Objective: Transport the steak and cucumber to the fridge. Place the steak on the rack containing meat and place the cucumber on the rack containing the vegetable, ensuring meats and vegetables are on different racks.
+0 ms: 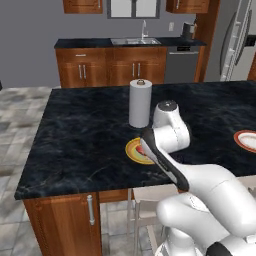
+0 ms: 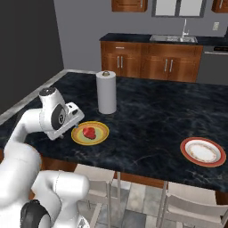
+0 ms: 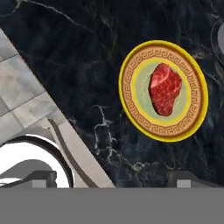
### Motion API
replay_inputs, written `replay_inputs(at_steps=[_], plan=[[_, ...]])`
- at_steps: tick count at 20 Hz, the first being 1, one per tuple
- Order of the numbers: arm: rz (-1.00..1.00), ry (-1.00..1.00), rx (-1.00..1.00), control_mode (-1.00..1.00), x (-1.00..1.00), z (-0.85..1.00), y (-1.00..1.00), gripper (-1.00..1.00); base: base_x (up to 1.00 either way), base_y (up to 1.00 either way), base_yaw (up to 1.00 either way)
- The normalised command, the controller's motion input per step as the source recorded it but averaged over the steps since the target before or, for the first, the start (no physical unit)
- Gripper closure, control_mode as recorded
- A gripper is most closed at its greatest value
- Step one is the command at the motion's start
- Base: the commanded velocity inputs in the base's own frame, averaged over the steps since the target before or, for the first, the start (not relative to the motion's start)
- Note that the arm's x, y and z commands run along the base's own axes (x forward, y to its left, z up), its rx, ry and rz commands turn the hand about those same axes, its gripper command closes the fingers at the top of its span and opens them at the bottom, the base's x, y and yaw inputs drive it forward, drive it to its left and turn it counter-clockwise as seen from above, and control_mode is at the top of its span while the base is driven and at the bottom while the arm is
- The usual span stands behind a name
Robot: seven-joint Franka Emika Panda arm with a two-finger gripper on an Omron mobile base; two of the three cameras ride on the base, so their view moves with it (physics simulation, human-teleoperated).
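Nothing moved yet: steak on its plate, claw empty.

The claw (image 3: 111, 179), jaws spread wide, hangs above the counter's (image 2: 147, 116) near edge; the steak (image 3: 165, 89) lies on the yellow plate (image 3: 131, 105) beside the paper towel roll (image 2: 107, 92). The fridge (image 1: 235, 45) is cropped at far right, its racks unseen; the cucumber I cannot make out.

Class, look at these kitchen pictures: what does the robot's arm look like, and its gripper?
The arm is glossy white, built of rounded, bulbous segments with dark grey bands and caps at the joints. The gripper has two small dark grey, blocky finger tips. No cables show.
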Motion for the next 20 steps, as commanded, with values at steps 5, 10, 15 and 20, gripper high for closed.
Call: replay_inputs(at_steps=[5,10,15,20], plan=[[-0.35,0.2,0.08,-1.0,0.21,-0.17,-0.58,-1.0,0.0,0.0,0.0],[-0.1,0.05,0.06,-1.0,0.09,-0.15,-0.28,-1.0,0.0,0.0,0.0],[0.0,-0.01,0.0,-1.0,0.02,-0.3,0.0,-1.0,0.0,0.0,0.0],[0.0,0.0,0.0,-1.0,0.16,-0.35,0.0,-1.0,0.0,0.0,0.0]])
